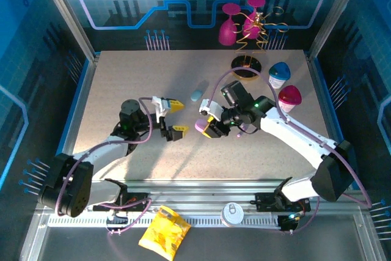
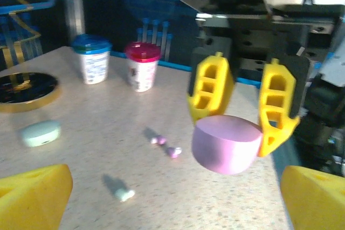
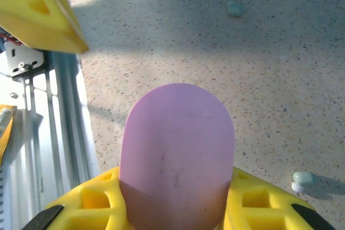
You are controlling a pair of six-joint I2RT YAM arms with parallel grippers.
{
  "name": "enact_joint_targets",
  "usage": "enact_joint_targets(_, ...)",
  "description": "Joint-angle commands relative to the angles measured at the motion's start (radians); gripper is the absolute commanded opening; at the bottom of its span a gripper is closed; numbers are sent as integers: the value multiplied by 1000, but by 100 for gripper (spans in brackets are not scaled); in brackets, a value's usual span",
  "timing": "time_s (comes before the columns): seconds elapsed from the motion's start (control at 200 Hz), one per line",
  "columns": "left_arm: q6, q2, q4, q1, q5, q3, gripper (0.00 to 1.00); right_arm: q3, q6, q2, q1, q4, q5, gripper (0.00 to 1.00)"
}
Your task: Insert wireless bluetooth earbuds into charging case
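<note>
My right gripper (image 1: 209, 128) is shut on a purple pebble-shaped charging case (image 1: 200, 126), holding it well above the table; its yellow fingers (image 2: 210, 87) press both sides of the case (image 2: 226, 144), which stands closed between them (image 3: 175, 154). My left gripper (image 1: 177, 118) hangs open just left of it, nothing between its fingers (image 2: 32, 195). Two purple earbuds (image 2: 158, 140) (image 2: 173, 152) lie on the table beside the held case. A pale earbud (image 2: 125, 194) lies nearer my left gripper. In the right wrist view, pale earbuds (image 3: 234, 8) (image 3: 302, 178) rest on the table.
A pale blue closed case (image 1: 195, 96) lies at mid-table (image 2: 40, 133). A blue-lidded cup (image 1: 279, 74), a red-lidded cup (image 1: 289, 98) and a black gold-rimmed disc (image 1: 246, 65) stand at the back right. A yellow bag (image 1: 164, 231) and a can (image 1: 232, 213) sit by the front rail.
</note>
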Motion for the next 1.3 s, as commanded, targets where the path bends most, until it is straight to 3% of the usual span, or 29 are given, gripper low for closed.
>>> enact_joint_targets(0.0,6,32,3,-19,165,42,99,42,-62,-21,-5,-94,-63,21)
enact_joint_targets(0.185,38,50,-122,-46,230,95,89,84,-73,-2,19,-109,-79,18)
enact_joint_targets(0.405,68,57,-183,-75,248,121,85,113,-56,10,25,-76,-115,18)
enact_joint_targets(0.901,7,79,-58,-92,229,115,73,160,-70,51,38,-80,-164,18)
enact_joint_targets(1.296,-32,96,-18,-94,242,118,55,155,-79,52,40,-77,-163,18)
